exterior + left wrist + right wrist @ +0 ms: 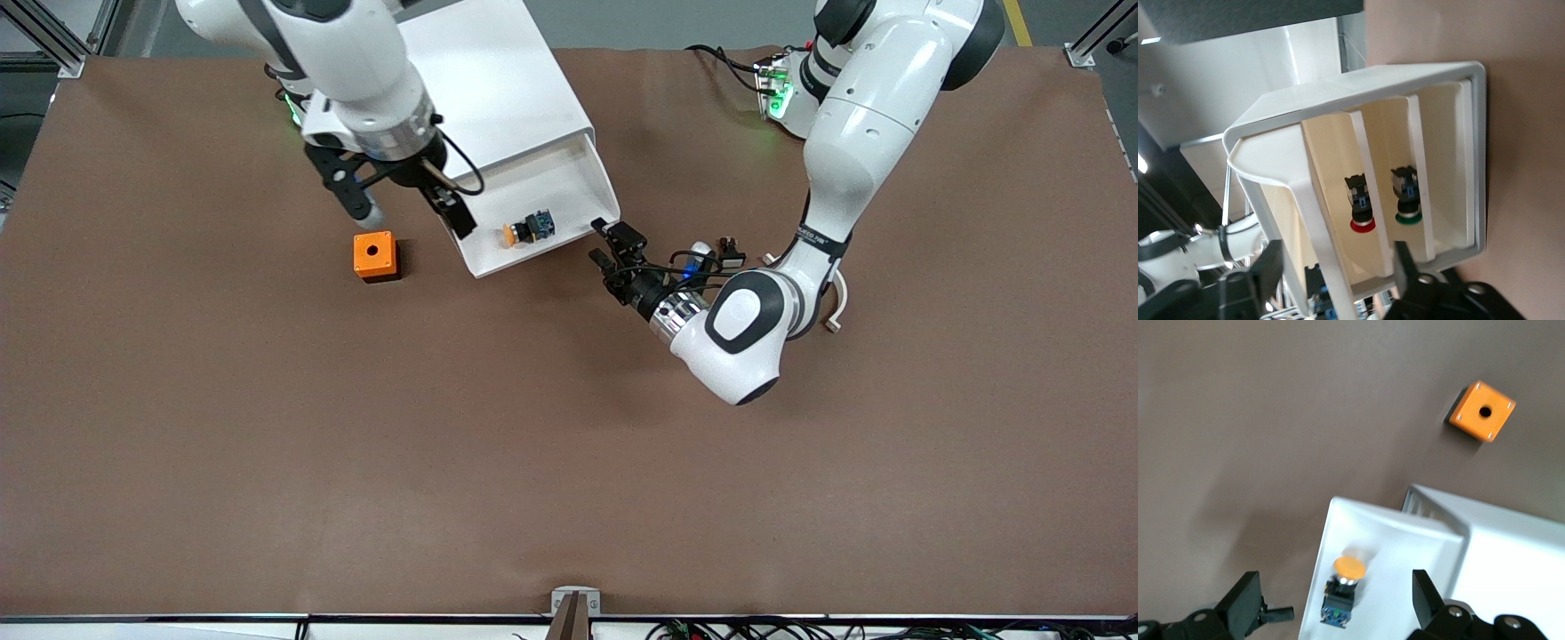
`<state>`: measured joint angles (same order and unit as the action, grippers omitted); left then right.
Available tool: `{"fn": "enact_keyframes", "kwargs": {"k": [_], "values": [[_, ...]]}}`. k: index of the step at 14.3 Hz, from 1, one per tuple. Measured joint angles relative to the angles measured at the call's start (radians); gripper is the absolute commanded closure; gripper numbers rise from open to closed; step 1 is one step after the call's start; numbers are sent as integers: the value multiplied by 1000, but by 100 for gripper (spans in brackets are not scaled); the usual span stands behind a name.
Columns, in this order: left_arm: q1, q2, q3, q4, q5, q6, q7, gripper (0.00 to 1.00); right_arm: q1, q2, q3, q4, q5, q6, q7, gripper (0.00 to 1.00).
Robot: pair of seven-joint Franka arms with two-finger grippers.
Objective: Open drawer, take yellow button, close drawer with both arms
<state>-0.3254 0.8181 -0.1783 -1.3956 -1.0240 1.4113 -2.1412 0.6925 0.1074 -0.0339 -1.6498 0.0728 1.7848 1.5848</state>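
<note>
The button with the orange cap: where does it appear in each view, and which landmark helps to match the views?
Front view: the button lies in the open drawer, below the right gripper.
Left wrist view: only its body visible, at the bottom edge; red and green buttons in lower drawers.
Right wrist view: button in the drawer, between the gripper's fingers.
Shared landmark: the white cabinet.

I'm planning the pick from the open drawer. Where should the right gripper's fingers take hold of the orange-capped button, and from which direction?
Probably from straight above. The button lies on its side on the floor of the drawer, with open floor around it. Close the fingers across the black body, just beside the cap: the body looks flatter-sided than the round cap, so it should slip less. The open right gripper hangs over the drawer.
</note>
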Motion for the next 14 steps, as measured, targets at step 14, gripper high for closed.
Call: {"fn": "enact_keyframes", "kwargs": {"k": [14], "values": [[90, -63, -1, 165, 381, -57, 1013, 0, 209, 77, -2, -209, -92, 288, 268, 0]]}}
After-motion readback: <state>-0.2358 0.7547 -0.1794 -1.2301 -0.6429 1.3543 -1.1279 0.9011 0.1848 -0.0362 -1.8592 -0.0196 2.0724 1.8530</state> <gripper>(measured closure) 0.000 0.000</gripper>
